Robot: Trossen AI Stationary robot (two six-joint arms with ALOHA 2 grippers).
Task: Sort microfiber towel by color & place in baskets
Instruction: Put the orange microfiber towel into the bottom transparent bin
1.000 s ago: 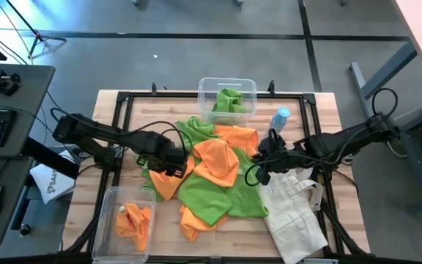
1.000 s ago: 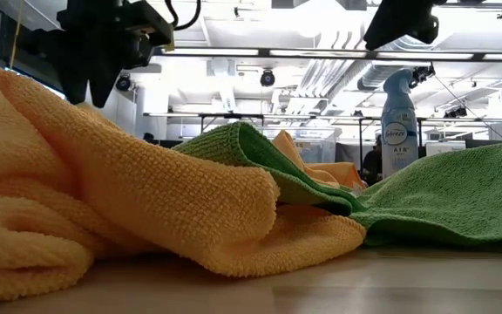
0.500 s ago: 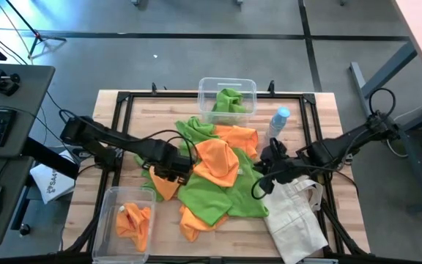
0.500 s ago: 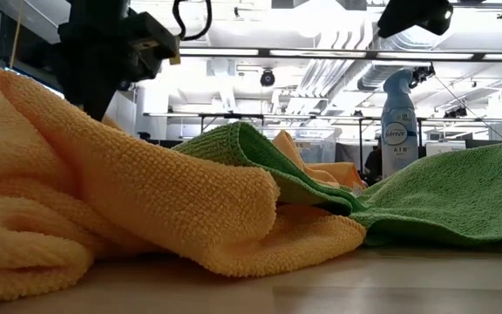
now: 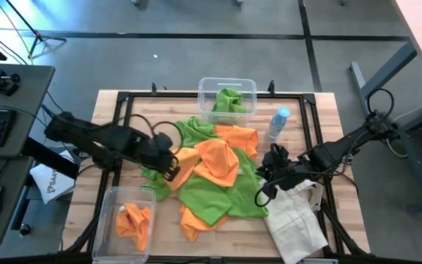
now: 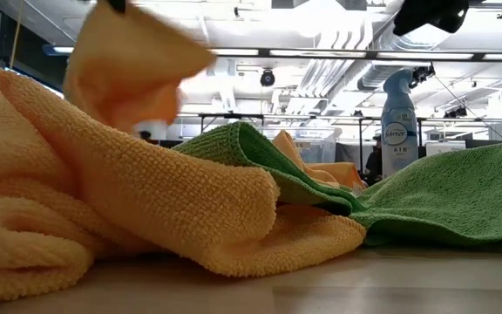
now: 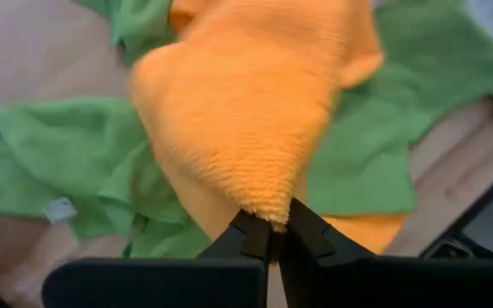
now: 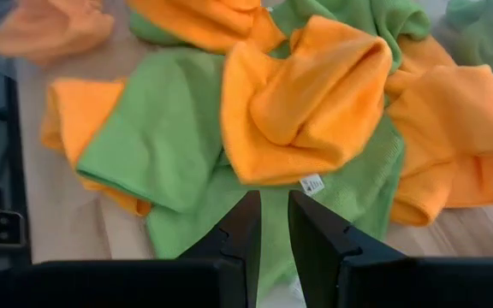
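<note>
— What's the left gripper (image 7: 270,229) holding?

— It's pinched shut on an orange towel (image 7: 246,111), lifted over the pile's left edge. The clear bin (image 5: 112,202) sits near, front-left.

— Risk?

— I see only a corner held; it may slip, or drag the green towel (image 7: 50,162) along.

— And the right gripper (image 8: 268,224)?

— Slightly parted, holding nothing, above the pile's right side.

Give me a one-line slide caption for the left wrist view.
Left claw shut on an orange microfiber towel, lifting it above the green towels on the table.
</note>
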